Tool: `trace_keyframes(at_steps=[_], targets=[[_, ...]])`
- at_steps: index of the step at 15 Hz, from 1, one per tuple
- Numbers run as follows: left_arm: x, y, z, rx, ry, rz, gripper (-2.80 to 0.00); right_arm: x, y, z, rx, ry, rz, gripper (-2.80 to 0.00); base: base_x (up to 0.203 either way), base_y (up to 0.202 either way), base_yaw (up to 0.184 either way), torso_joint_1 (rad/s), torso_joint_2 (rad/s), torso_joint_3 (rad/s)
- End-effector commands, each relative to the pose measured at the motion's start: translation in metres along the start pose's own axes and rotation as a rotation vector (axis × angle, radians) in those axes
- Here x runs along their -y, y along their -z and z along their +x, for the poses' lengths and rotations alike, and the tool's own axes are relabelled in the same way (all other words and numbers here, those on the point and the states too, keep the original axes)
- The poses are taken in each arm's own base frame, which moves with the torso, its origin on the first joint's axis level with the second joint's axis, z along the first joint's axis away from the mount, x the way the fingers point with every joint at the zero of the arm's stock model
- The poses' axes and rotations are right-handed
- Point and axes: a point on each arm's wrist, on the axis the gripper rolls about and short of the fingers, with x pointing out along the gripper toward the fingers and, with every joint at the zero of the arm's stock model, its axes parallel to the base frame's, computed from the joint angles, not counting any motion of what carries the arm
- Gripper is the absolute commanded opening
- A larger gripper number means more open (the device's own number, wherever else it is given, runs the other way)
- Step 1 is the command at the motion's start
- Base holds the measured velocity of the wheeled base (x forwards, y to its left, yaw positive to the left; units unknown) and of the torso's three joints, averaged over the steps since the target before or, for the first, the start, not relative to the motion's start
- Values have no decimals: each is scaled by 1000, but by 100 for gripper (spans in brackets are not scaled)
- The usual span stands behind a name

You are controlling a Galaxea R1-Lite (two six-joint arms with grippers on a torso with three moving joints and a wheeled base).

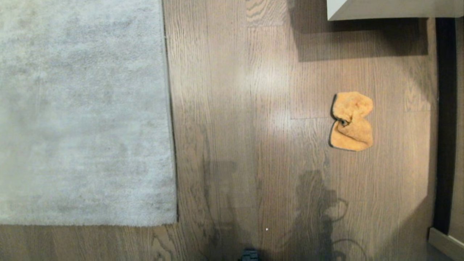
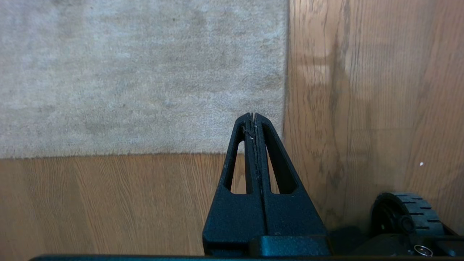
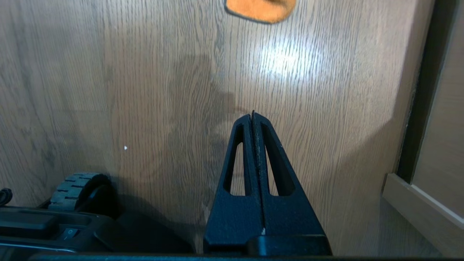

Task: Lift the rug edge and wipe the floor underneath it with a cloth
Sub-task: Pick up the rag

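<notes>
A pale grey rug [image 1: 79, 108] covers the left of the head view and lies flat; its straight rug edge [image 1: 169, 108] runs down the brown wood floor [image 1: 235, 108], ending at a near corner [image 1: 175, 221]. The orange cloth [image 1: 351, 121] lies crumpled on the floor to the right, apart from the rug. Neither arm shows in the head view. My left gripper [image 2: 253, 115] is shut and empty, hanging above the rug corner [image 2: 282, 150]. My right gripper [image 3: 252, 114] is shut and empty over bare floor [image 3: 145, 90], with the cloth [image 3: 261, 9] further ahead.
A white cabinet corner [image 1: 391, 9] stands at the far right. A dark gap and a pale skirting piece [image 1: 444, 243] run along the right side. My base wheels [image 2: 407, 214] [image 3: 79, 190] rest on the floor near the grippers.
</notes>
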Motion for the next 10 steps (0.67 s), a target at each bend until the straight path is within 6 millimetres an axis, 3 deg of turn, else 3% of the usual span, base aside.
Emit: trace_keyframes(at_steps=[1, 10], targets=[[0, 0, 0, -1, 0, -1, -280, 0, 0, 0, -2, -2, -1, -280, 0, 0, 0, 6, 2, -191], [0, 0, 0, 0, 1, -8, -280, 0, 0, 0, -2, -1, -1, -280, 0, 0, 0, 3, 2, -196]])
